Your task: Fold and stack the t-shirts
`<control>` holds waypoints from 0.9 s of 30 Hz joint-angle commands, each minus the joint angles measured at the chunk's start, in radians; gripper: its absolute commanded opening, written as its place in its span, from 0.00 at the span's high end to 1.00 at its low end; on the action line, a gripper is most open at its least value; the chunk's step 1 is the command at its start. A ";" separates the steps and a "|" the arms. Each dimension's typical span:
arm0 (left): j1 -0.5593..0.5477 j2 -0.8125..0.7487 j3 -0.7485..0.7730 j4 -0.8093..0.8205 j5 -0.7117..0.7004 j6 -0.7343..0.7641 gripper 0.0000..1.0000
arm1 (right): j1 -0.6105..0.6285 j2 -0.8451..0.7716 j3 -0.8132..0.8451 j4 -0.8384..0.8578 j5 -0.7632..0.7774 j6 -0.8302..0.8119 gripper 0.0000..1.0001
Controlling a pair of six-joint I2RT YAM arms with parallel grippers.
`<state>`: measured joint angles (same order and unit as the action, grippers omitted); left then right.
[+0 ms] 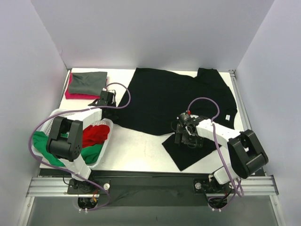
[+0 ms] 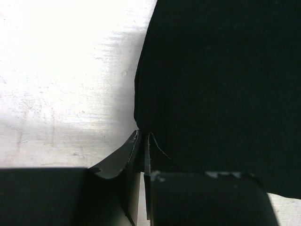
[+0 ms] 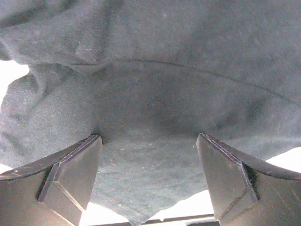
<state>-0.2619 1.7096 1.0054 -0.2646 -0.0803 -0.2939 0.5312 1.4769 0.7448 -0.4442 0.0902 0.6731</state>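
Note:
A large black t-shirt (image 1: 164,96) lies spread over the middle and right of the table, with a flap (image 1: 188,153) reaching toward the front edge. My left gripper (image 1: 107,101) is at its left edge. In the left wrist view it (image 2: 142,135) is shut on the edge of the black cloth (image 2: 221,80). My right gripper (image 1: 186,133) is over the shirt's lower part. In the right wrist view it (image 3: 148,141) is open, with the fingers (image 3: 70,174) wide apart and pressed onto the cloth (image 3: 150,84). A folded grey-green tee (image 1: 88,80) lies on a pink-red one (image 1: 75,94) at the back left.
A white perforated basket (image 1: 109,134) stands at the front left under my left arm, holding a red tee (image 1: 96,134) and a green tee (image 1: 44,143). White walls close in the table at the back and both sides.

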 commanded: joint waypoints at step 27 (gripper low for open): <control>0.018 -0.036 0.004 0.039 0.002 0.010 1.00 | 0.478 -0.150 -0.070 -0.223 0.148 0.371 0.31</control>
<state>-0.2531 1.7096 1.0054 -0.2626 -0.0772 -0.2939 0.9573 1.3071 0.7101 -0.5613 0.1818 0.9211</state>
